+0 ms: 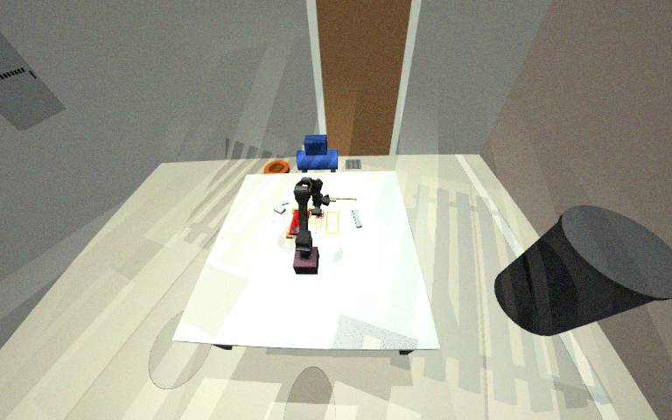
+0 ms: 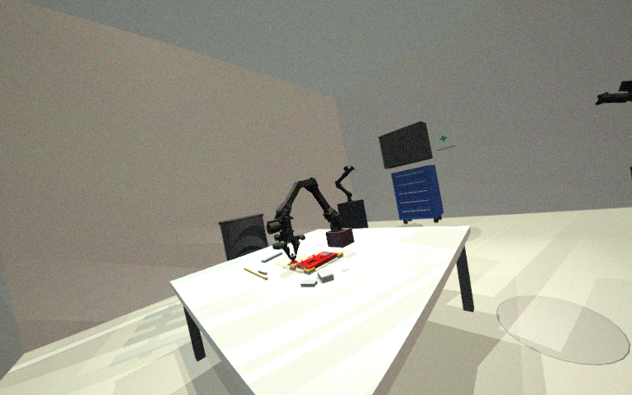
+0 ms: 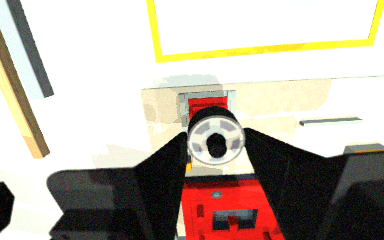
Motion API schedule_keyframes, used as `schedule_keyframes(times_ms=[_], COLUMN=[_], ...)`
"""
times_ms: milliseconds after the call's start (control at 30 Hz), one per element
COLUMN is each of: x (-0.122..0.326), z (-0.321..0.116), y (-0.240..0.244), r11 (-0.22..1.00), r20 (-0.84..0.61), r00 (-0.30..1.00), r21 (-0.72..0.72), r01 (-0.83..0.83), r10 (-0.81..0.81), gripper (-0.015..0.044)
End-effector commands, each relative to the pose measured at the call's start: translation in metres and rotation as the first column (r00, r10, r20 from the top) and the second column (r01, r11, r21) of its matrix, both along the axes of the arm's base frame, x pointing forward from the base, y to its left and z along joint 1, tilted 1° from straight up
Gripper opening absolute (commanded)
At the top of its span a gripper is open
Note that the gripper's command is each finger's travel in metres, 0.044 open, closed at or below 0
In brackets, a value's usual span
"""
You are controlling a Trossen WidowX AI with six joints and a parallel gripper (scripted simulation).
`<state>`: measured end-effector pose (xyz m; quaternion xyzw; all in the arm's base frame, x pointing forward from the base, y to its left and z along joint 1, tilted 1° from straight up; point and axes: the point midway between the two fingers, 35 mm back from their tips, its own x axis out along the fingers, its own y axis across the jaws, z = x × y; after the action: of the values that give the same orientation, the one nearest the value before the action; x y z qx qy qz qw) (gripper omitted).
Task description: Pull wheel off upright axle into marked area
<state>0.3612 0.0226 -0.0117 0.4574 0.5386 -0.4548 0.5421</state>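
Note:
My gripper (image 1: 318,213) (image 2: 292,257) (image 3: 214,135) is shut on the wheel (image 3: 229,150), a black tyre with a pale spoked face, with one dark finger on each side. The wheel is upright on its axis above a red block (image 3: 208,103) in a grey holder. Its hub centre is dark; the axle below is hidden, and I cannot tell whether it is still inside the hub. The marked area, a yellow outline (image 1: 338,222) (image 3: 265,50), lies on the table just beyond the beige board (image 3: 310,97) in the wrist view.
A red chassis (image 1: 296,225) (image 2: 321,259) (image 3: 200,192) lies close beside the wheel. A wooden stick (image 1: 346,199) (image 2: 255,272) (image 3: 25,110) and a grey bar (image 1: 356,218) (image 2: 271,257) lie on the table. Two grey blocks (image 2: 325,276) (image 2: 308,282) lie on the chassis's other side.

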Motion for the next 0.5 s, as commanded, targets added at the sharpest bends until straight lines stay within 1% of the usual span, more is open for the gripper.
schedule_keyframes(times_ms=[0, 467], x=[-0.0015, -0.0016], z=[0.0141, 0.0188], y=[-0.0001, -0.0001], r11=[1.000, 1.000], r20=[0.010, 0.011], r00=[1.000, 1.000], r21=[0.002, 0.002], r01=[-0.001, -0.002], r10=[0.001, 0.001], gripper=[0.0000, 0.0000])
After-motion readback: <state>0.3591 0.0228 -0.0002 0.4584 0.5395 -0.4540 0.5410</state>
